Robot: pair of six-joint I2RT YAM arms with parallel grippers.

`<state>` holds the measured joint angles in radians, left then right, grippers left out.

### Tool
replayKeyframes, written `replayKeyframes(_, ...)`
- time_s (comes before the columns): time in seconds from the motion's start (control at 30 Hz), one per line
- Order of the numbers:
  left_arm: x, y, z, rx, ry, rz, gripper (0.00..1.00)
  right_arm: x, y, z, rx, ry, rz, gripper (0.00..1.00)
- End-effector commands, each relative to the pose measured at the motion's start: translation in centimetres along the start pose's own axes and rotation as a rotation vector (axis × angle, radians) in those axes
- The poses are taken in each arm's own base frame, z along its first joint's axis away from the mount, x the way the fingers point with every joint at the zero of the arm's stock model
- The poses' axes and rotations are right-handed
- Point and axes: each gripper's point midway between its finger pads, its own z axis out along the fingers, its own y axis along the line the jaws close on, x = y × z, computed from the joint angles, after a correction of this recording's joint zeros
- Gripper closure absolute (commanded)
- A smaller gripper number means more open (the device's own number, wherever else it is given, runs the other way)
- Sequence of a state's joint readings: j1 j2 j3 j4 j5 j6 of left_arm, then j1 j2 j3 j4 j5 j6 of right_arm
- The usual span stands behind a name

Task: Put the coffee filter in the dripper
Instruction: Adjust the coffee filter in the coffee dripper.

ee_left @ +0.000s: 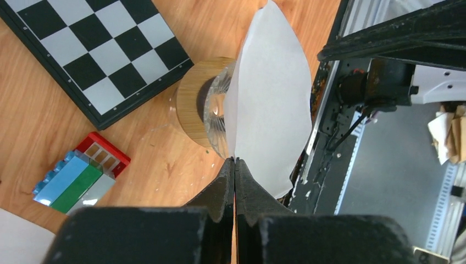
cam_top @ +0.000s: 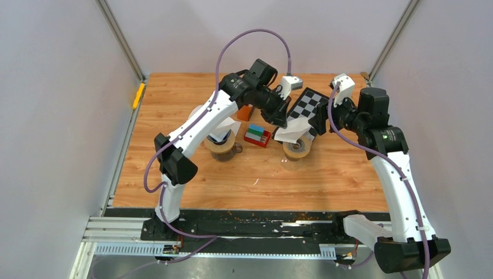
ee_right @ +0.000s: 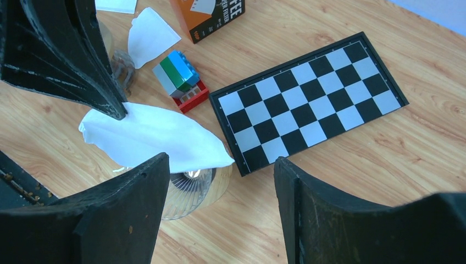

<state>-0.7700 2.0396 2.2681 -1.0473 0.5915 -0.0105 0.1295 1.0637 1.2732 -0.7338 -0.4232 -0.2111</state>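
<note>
Coffee filter [ee_left: 269, 99] pinched in left claw [ee_left: 235, 160] above dripper [ee_left: 215, 113]; right claw [ee_right: 220, 162] gapes wide.

Wood-grain tabletop [cam_top: 325, 180], lightly soiled. Plain pale grey walls [cam_top: 52, 116] enclose it on the left, rear and right. Aluminium posts [cam_top: 119, 38] rise at its two rear corners. A black rail [cam_top: 250, 224] borders its near edge, with grey floor [cam_top: 261, 267] beyond. Lighting is even.

The only readable print is on the orange box [ee_right: 211, 19] at the top edge of the right wrist view: white letters "FFE" with smaller "FILTER" beneath, the rest cut off by the frame.
</note>
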Motion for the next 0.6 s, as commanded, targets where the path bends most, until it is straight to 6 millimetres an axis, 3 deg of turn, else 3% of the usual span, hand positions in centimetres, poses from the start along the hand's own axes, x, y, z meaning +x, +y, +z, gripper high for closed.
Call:
replayKeyframes(0.0,0.3,-0.9,-0.3,-0.013,0.040,0.115,1.00,-1.5,0.5,-1.3,-0.014,-0.036,0.001,0.31)
replayKeyframes(0.57,0.4,-3.0,-0.2,0.013,0.055,0.235,1.00,0.8,0.9,-0.3,-0.090,0.029,-0.012,0.33)
